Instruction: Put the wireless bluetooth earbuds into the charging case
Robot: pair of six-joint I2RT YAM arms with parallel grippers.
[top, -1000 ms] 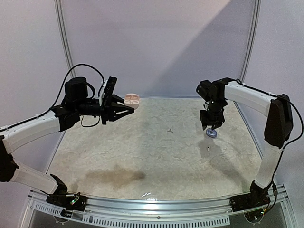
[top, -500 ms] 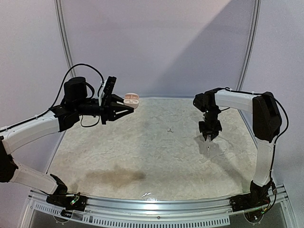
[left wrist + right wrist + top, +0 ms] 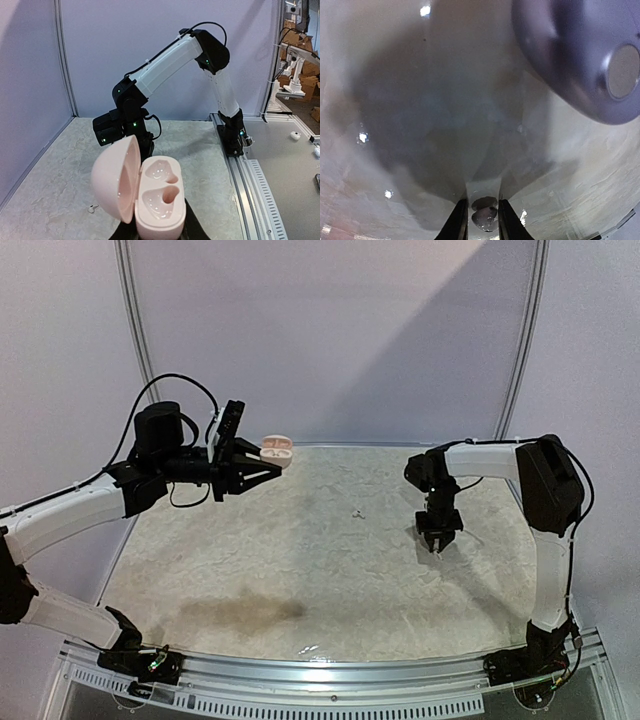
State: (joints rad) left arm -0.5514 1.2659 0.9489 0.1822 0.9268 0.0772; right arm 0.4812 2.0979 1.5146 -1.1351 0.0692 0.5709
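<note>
The left gripper (image 3: 265,463) is raised well above the pale, mottled stone-look tabletop (image 3: 300,570) and is clamped on the base of a glossy pink, rounded plastic charging case (image 3: 277,449). In the left wrist view its dark fingers (image 3: 194,231) show on either side of the case's lower end. The case (image 3: 159,197) is open, its domed lid (image 3: 116,177) swung up on the left, and both moulded wells in the tray are empty. Across the table the right gripper (image 3: 437,542) points straight down with its tips at the surface. In the right wrist view its two black fingertips (image 3: 460,222) stand close together with a tiny dark grey earbud (image 3: 484,214) lying between them. Whether the pads actually press the bud cannot be told. Just beyond, at the upper right of that view, looms a blurred purplish-grey rounded case (image 3: 570,60) with a flat silver disc (image 3: 622,71) on it. A second tiny silver-grey earbud (image 3: 358,512) lies alone on the tabletop between the two arms, well apart from both grippers, and it also shows low on the left in the left wrist view (image 3: 91,208)
</note>
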